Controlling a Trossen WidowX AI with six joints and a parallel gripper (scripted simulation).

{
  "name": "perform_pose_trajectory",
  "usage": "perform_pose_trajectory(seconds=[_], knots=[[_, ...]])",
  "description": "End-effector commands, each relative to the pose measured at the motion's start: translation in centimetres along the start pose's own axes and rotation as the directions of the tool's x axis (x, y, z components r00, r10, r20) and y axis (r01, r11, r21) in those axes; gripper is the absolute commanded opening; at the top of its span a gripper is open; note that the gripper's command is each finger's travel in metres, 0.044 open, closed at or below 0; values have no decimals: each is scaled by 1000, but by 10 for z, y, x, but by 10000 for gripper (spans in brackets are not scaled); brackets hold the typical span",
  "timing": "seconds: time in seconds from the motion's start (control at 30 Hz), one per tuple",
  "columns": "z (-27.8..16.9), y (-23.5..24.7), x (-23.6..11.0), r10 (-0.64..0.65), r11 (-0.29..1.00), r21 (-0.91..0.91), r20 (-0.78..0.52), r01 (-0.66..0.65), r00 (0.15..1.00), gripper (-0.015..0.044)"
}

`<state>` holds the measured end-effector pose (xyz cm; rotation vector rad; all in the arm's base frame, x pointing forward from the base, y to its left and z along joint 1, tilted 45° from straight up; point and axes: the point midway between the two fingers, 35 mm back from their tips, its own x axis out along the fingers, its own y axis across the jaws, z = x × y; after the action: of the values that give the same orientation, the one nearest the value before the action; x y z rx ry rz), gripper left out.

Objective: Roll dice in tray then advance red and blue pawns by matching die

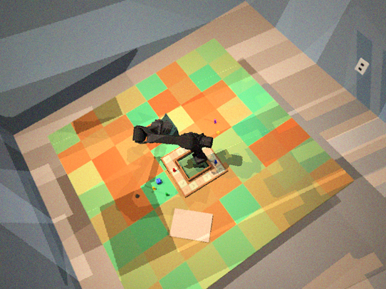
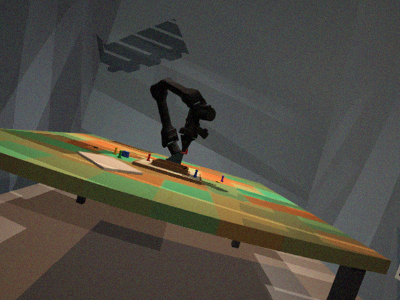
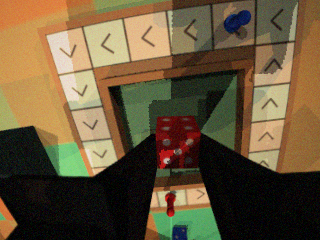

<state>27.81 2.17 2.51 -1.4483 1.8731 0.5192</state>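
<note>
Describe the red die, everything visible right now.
The red die is a small cube with rounded pale pips, matte like plastic. It sits clamped between the two dark fingers of the gripper, which touch its left and right sides. It hangs in the air over the green floor of the tray, inside the board's wooden rim, not yet dropped. The pip count on each face in view is clear enough to read.

Red die (image 3: 177,141) with pale pips; black fingers; green-floored tray (image 3: 145,102); table (image 1: 113,161) checkered orange, green and yellow.
</note>
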Motion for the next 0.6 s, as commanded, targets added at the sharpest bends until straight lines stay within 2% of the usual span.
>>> perform_pose_trajectory(seconds=[0.0,0.3,0.57], knots=[[-23,-7,6,-4,996,-86,-12,3,1000,0],[-36,-9,12,11,991,-137,-2,-11,1000,0],[-34,-1,21,128,985,-145,235,-95,964,0]])
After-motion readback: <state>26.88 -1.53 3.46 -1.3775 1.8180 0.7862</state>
